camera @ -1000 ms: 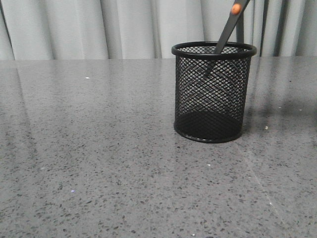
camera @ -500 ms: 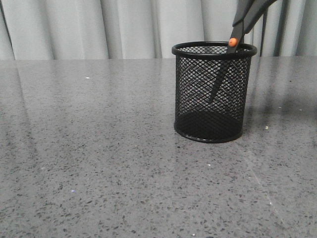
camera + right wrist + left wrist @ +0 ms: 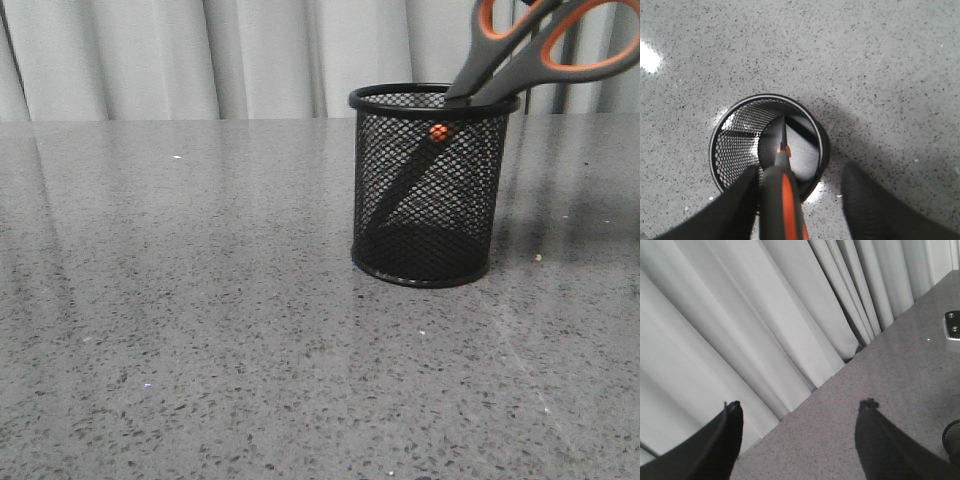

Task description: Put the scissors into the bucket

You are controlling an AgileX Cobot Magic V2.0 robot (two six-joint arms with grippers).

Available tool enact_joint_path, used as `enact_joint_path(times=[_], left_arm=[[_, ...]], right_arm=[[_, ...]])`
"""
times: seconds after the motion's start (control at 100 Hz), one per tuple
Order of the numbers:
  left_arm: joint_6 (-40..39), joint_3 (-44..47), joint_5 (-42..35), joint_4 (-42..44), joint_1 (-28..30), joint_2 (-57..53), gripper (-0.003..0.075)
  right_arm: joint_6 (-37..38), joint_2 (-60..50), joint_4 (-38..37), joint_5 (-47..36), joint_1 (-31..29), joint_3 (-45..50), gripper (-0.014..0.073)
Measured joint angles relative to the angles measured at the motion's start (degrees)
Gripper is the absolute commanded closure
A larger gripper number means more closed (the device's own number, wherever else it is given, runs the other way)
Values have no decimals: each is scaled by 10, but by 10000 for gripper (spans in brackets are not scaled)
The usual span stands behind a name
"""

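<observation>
The black wire-mesh bucket stands on the grey table, right of centre. The scissors stand slanted in it, blades down inside, the orange pivot behind the mesh and the grey-and-orange handles leaning out over the rim to the right. In the right wrist view my right gripper is open just above the bucket. The scissors' handle lies beside one finger, with a wide gap to the other. My left gripper is open and empty over the table by the curtain. The bucket's edge shows there.
A pale curtain hangs along the table's far edge. A small part of my right arm with two screws shows in the left wrist view. The speckled tabletop spreads left of and in front of the bucket.
The scissors have gone down into the bucket: the pivot has dropped from above the rim to behind the mesh, and the handles have come into view at the top right.
</observation>
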Motion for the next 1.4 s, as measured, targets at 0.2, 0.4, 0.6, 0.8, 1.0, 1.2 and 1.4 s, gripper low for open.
enact_joint_path(times=[0.2,0.4,0.6,0.8,1.0,1.2,1.4], left_arm=[[0,0,0,0,0,3,281],[0,0,0,7,0,4,383],[0,0,0,23,0,4,737],[-20,0,0,45,0,4,739],[-40,2,-5,58,0,-15,739],[-52,99,-89,38,0,-68,740],[-170,308,-207,81,0,-114,740]], right_arm=[[1,-5,0,11,0,-47,194],[10,-55,0,1,-25,-93,403],[12,-108,0,-31,-38,-97,650],[22,-147,0,-69,-38,-92,645],[29,-221,0,-186,-38,0,645],[30,-316,3,-306,-38,151,645],[32,-398,4,-361,-39,266,645]])
